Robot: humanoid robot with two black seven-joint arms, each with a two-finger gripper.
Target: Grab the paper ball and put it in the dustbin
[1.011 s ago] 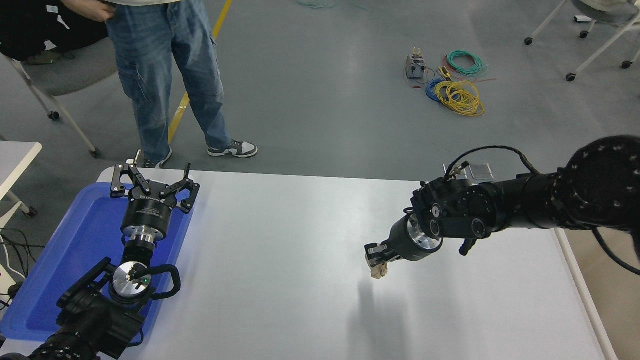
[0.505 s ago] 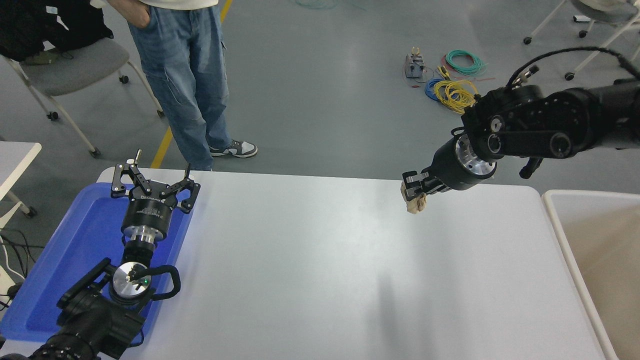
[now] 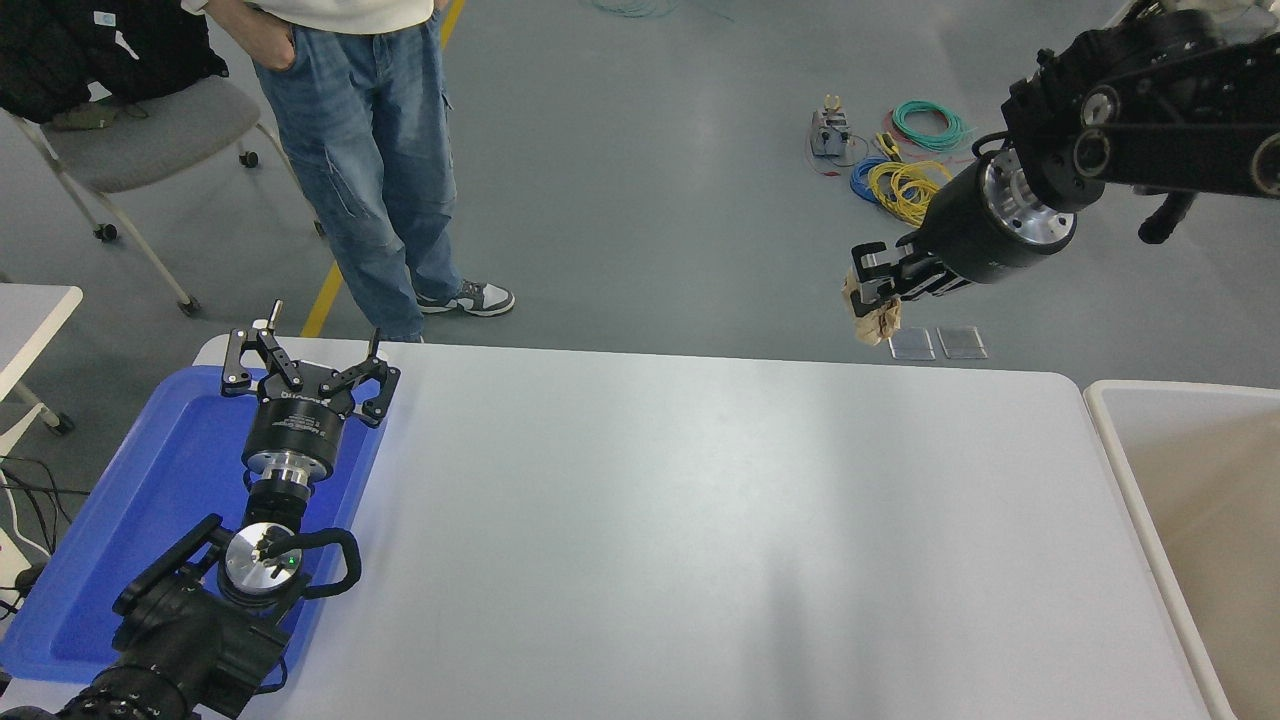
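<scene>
My right gripper (image 3: 868, 292) is shut on the tan-brown paper ball (image 3: 874, 318) and holds it high in the air, seen against the grey floor beyond the table's far edge. The right arm comes in from the upper right corner. The beige dustbin (image 3: 1110, 420) stands at the right edge of the table, its thick pale rim and tan inside partly cut off by the picture. The ball is up and to the left of the bin. My left gripper (image 3: 306, 360) is parked open over the blue tray at the lower left.
A flat blue tray (image 3: 120, 520) lies at the table's left. A person in jeans (image 3: 360, 170) stands at the far left side next to a grey chair (image 3: 130, 130). Coils of cable (image 3: 915, 180) lie on the floor beyond.
My right arm has risen and swung up and to the right with the paper ball, from low over the table to high beyond its far edge. More of the dustbin has come into view.
</scene>
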